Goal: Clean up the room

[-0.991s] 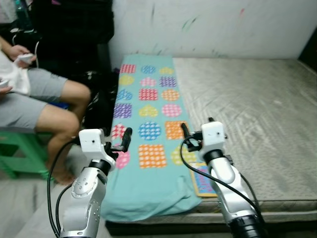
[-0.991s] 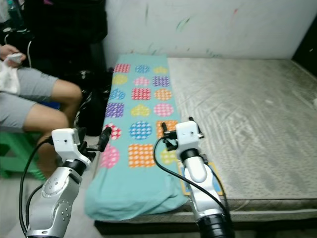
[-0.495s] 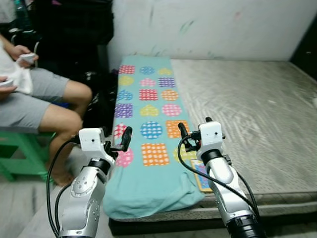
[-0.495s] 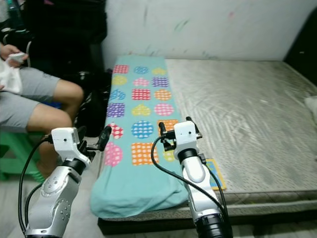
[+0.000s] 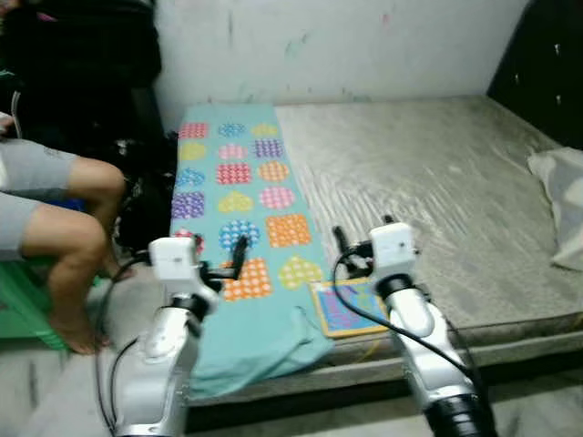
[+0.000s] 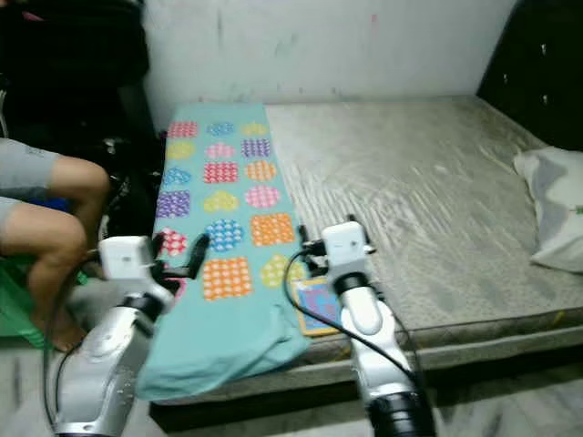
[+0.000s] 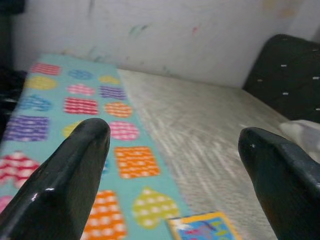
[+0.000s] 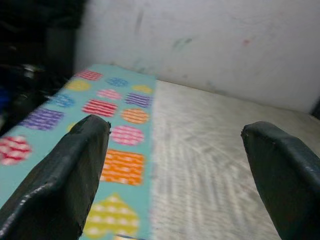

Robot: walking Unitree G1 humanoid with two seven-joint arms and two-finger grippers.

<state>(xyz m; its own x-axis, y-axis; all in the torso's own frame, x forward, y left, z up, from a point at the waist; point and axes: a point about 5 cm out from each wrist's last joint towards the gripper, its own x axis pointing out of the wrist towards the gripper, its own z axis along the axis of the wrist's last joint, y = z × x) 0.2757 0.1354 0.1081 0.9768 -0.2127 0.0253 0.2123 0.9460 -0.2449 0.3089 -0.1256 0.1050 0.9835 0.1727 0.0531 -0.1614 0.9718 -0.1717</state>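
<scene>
Evidently an approach step is in hand: the left gripper [image 7: 175, 165] and right gripper [image 8: 175, 165] are held with fingers apart, empty. The flat colourful picture book [image 5: 344, 308] lies lower centre at the grey mattress [image 5: 437, 191] edge, touching the turquoise patterned blanket [image 5: 239, 196]; reaching it comes next. Open room lies rightward; a seated person's legs [image 5: 59, 237] crowd the left.

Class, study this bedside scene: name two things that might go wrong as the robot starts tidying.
1. The teal blanket droops over the mattress edge, so a tug may drag it to the floor.
2. A person's leg sits close to the open left claw; a swing there might hit it.
</scene>
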